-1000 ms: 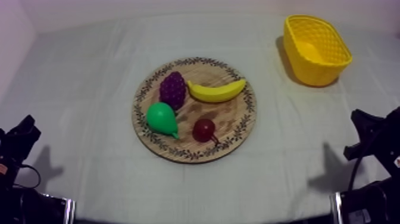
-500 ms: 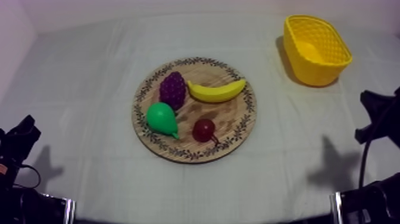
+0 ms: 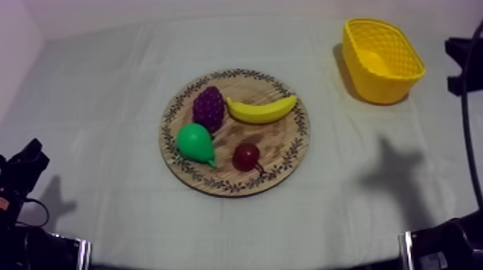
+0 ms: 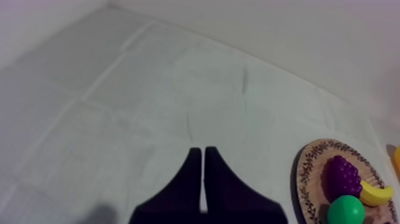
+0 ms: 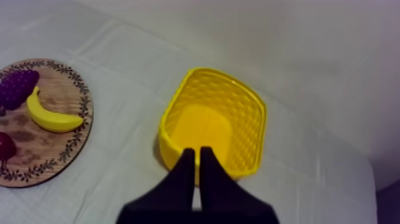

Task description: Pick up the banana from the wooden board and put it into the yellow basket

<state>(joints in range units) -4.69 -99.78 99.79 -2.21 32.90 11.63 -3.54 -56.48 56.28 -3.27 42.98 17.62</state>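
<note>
Nothing of the task looks done yet: the banana (image 3: 261, 110) lies on the wooden board (image 3: 284, 141), well apart from the right end effector (image 5: 197, 150), which is closed on nothing facing the empty yellow basket (image 5: 256, 119) just ahead, while the left end effector (image 4: 201, 149), likewise closed and empty, hangs over bare table (image 4: 149, 89).

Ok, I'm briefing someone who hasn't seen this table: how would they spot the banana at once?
Find the round wooden board with the patterned rim in the middle of the table. The banana lies on its far side, beside the bunch of grapes. It is the only long, curved yellow fruit there; the others are purple, green and red.
</note>
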